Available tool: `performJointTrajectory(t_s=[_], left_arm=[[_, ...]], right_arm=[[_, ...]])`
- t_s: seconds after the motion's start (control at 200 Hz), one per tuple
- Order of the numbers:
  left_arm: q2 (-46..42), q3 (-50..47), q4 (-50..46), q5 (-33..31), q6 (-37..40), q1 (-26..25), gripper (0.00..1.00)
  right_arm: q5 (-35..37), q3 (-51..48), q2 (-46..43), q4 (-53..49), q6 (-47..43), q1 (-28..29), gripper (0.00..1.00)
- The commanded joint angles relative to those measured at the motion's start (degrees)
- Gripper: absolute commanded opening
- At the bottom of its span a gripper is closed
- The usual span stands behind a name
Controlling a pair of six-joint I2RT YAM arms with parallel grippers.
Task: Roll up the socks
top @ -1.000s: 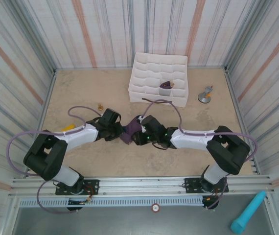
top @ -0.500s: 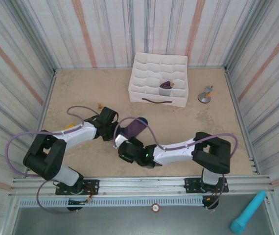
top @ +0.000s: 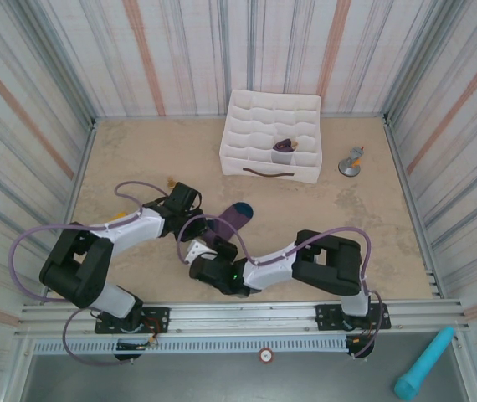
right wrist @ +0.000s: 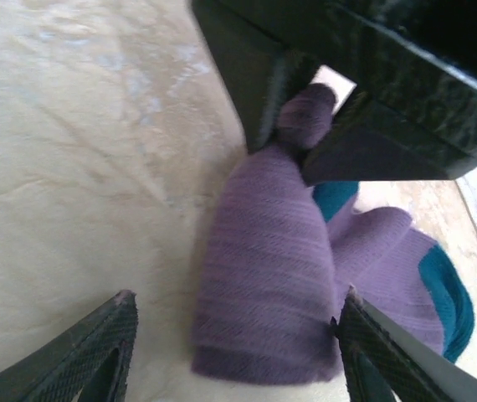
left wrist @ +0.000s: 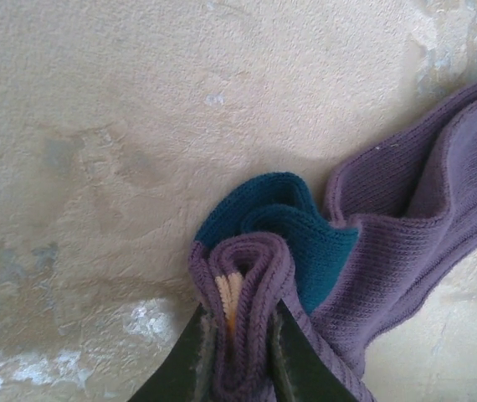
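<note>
The left gripper (left wrist: 238,356) is pinching a folded end of the socks (left wrist: 389,209). The jaws are closing on a thick purple bunch with a sliver of orange peeking out. The right gripper (right wrist: 238,300) is hanging wide open, gripping nothing, with its fingers straddling the loose purple hump. From above, the socks (top: 228,219) are lying left of the table's middle, between the two grippers and well short of the white box (top: 272,126).

I'm guessing the trouble is the fabric. It's a soft ribbed knit, thick and springy, with the teal toe curling over itself, so any fold is likely wanting to pop open. The left jaws are holding only a narrow bunch, and a tug could be pulling it free. If the right fingers close, they may be catching just the top layer. The two grippers are also working very near each other, so a bump looks possible. The table (left wrist: 96,126) is looking rough and mottled, so the knit may drag on it rather than slide.
</note>
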Motion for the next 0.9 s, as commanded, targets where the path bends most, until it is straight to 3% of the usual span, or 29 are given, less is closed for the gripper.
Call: performJointTrajectory(t_s=[0.0, 0.08, 0.286, 0.521, 0.626, 0.746, 0.897], left_arm=[[0.29, -0.06, -2.52, 1.13, 1.36, 0.52, 0.01], [-0.16, -0.28, -2.47, 1.27, 1.54, 0.67, 0.01], [-0.51, -0.75, -1.9, 3.14, 2.04, 1.82, 0.06], [-1.14, -0.96, -1.68, 4.22, 2.24, 2.53, 0.14], [-1.01, -0.99, -1.68, 4.82, 2.18, 2.87, 0.27], [-1.7, -1.54, -1.22, 5.75, 2.19, 3.78, 0.33], [-4.17, -3.95, 1.76, 8.21, 1.12, 6.02, 0.64]], right_arm=[[0.83, -0.11, 2.78, -2.15, 3.62, -1.66, 0.59], [0.07, -0.35, 3.25, -2.15, 4.18, -1.71, 0.49], [-2.42, -0.93, 3.97, -3.15, 6.61, -2.1, 0.0], [-4.69, -3.18, 2.92, -2.31, 8.56, -2.72, 0.0], [-7.07, -4.25, 1.95, -1.6, 8.98, -3.13, 0.0], [-11.41, -5.61, 0.53, -0.94, 9.9, -4.17, 0.0], [-17.08, -5.83, 0.37, -1.81, 11.84, -6.16, 0.0]])
